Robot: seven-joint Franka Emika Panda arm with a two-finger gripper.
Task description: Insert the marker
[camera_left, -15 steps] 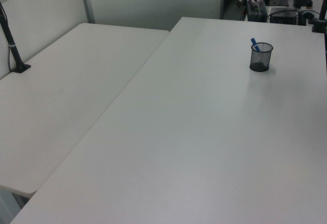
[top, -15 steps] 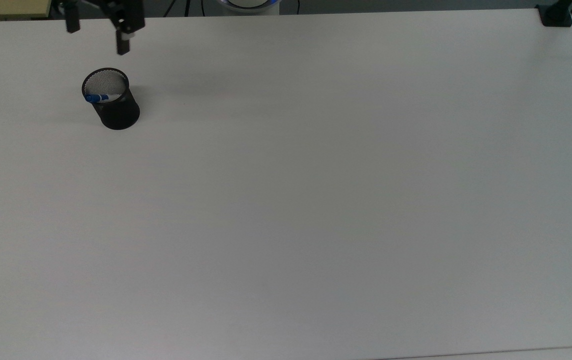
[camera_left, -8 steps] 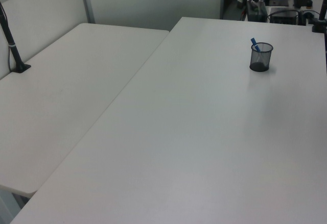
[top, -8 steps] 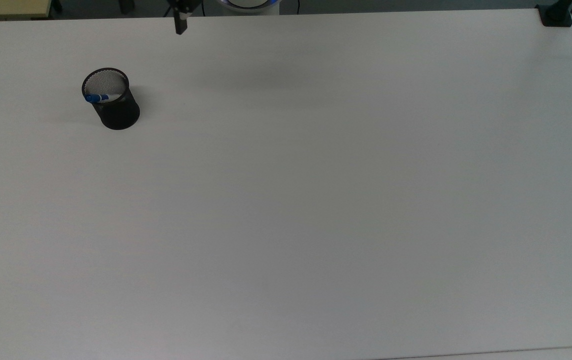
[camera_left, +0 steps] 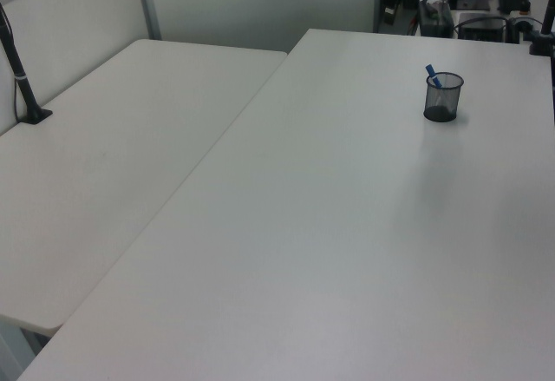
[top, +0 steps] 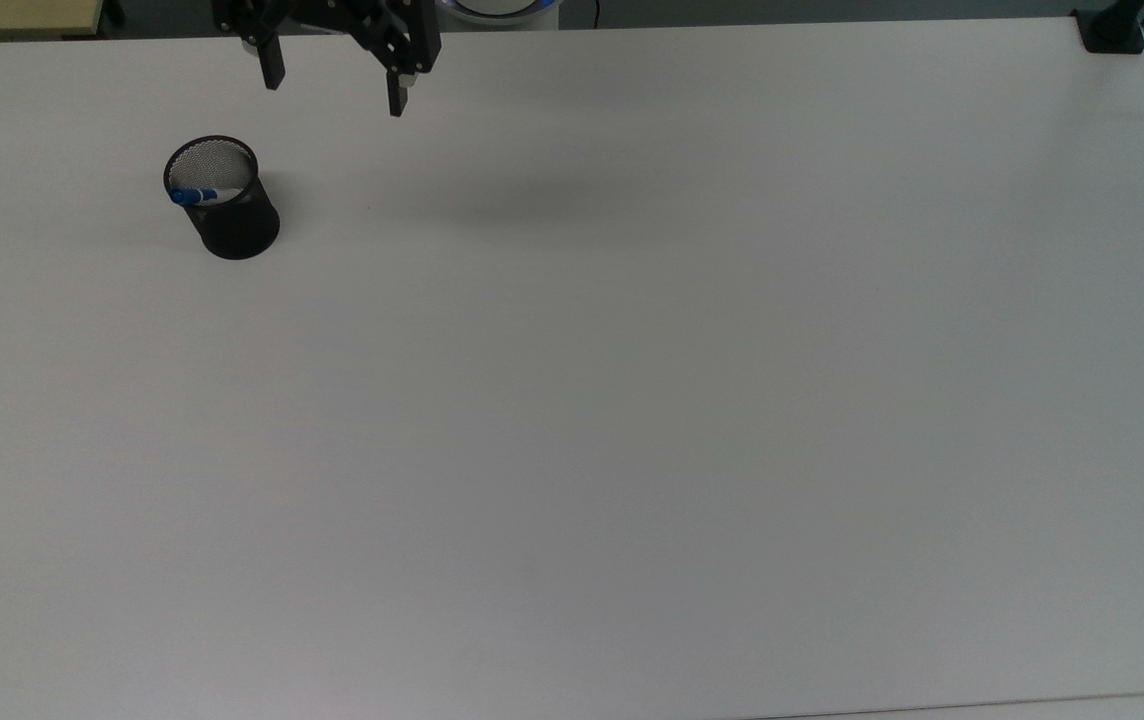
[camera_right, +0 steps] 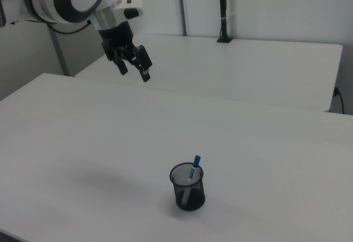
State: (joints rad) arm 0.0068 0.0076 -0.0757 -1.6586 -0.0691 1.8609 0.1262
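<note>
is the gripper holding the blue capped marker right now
No, the slim white marker with a blue cap leans inside the black mesh cup, while the open gripper hangs empty above the table.

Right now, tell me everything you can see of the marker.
The marker is a slim pen with a white barrel and a blue top end. It stands tilted inside the black mesh cup, its blue end poking just above the rim and leaning on it; in the top view the blue end rests at the top view's left of the opening. Its lower part shows faintly through the mesh. The gripper hangs open, well away from it and holding nothing.
</note>
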